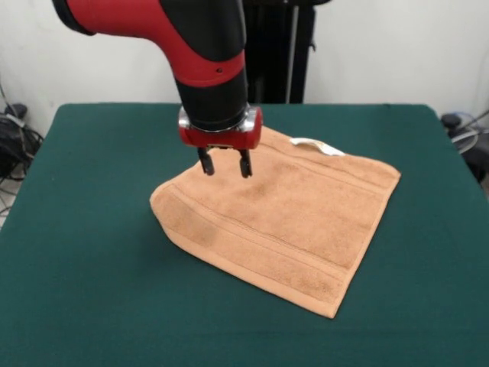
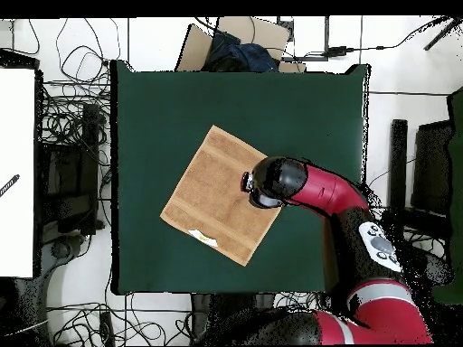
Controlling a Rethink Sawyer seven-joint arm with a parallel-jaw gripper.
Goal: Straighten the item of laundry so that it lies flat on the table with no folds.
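the claw [image 1: 225,163] hangs open above the towel [image 1: 290,222], bare desk [image 1: 99,229] all round; its white label [image 1: 317,146] shows no legible writing.

In the front view the towel [image 1: 286,225] lies on the table [image 1: 84,229], about its middle, set cornerwise with corners toward 9, 12, 2 and 5 o'clock. Its label [image 1: 317,145] sits at the far edge, toward 12 o'clock of the cloth. The gripper [image 1: 225,163] hangs over the towel's 10 o'clock part, behind the nearer border band [image 1: 267,256], which runs along the 7 o'clock edge.
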